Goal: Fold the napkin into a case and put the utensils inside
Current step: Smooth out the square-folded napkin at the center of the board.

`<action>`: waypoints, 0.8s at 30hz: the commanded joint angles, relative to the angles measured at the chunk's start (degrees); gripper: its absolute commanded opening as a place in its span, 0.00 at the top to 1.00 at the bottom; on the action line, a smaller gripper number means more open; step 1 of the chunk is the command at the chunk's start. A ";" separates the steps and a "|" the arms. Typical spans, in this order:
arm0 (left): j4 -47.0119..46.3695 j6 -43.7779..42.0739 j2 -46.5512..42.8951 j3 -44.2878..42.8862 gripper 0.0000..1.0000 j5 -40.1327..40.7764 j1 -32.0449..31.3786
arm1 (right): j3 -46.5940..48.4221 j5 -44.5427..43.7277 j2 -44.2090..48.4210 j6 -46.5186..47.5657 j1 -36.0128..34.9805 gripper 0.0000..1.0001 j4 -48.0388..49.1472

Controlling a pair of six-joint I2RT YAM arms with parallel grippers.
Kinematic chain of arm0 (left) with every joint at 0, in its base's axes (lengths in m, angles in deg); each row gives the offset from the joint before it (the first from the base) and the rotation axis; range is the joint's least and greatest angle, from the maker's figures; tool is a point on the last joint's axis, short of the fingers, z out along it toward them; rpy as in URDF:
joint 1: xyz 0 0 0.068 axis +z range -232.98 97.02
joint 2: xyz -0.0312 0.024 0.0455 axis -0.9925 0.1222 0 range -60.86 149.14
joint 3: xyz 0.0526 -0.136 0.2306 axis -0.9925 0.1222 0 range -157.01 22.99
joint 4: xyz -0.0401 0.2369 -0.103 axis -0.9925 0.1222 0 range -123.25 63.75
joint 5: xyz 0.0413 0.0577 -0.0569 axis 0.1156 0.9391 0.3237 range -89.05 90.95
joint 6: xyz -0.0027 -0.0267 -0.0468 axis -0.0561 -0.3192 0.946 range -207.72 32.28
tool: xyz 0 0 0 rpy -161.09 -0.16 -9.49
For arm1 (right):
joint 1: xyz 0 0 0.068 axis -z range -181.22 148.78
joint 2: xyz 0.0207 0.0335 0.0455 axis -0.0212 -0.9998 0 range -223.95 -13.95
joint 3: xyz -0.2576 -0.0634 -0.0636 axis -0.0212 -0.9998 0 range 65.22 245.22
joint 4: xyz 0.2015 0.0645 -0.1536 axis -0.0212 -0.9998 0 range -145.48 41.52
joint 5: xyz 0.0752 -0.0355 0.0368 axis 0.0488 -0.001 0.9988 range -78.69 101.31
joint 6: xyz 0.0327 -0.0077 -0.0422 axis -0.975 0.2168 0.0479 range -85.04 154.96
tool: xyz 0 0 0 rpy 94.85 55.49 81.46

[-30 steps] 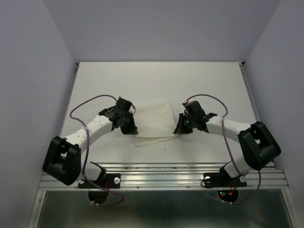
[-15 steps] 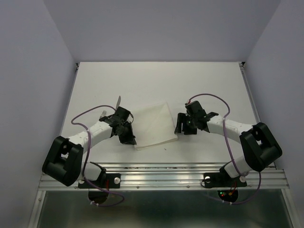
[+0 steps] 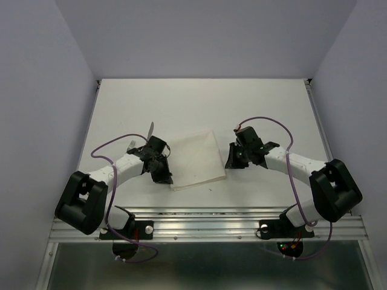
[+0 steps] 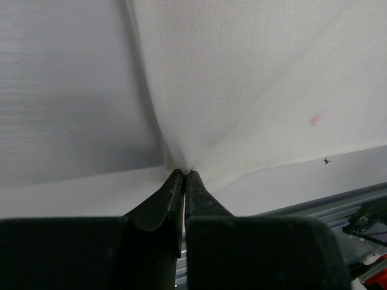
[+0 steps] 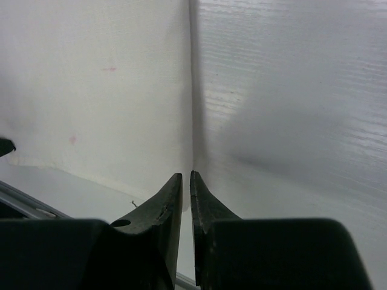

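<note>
Where the two arms bend toward each other, one napkin (image 3: 196, 158) lies flat on the white table (image 3: 199, 103), toward its near edge and between the two claws. The left claw (image 3: 164, 176) sits at the sheet's near-left corner. The right claw (image 3: 230, 164) is just beside its right edge. Two utensils (image 3: 151, 128) show only from above. A slim blade tip and, lower left of it, a pronged tip both poke out from behind the left arm, apart from the napkin. Two purple cables (image 3: 261, 119) loop, one over each arm.

The left wrist view adds what the overhead cannot: the left claw's fingers (image 4: 160, 208) are pressed together on a pinch of the napkin's border, and the cloth rises from that pinch in a soft ridge. One pink mark (image 4: 315, 119) dots the cloth there, and one dark speck (image 4: 326, 161) lies on the table beyond it.

Two pink marks show in the right wrist view. There the right claw's fingers are drawn almost together with a thin slit between them, tips at the napkin's edge — whether any cloth is caught I cannot tell.
</note>
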 commanded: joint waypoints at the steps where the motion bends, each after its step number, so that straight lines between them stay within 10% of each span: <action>1: 3.23 -0.14 -2.57 -1.53 1.00 1.78 0.28 | 2.07 1.14 1.44 0.13 -1.83 0.84 1.23; 24: 3.14 1.09 -1.95 -0.83 1.00 2.84 0.19 | -0.65 4.40 -10.07 1.80 -3.93 0.87 4.40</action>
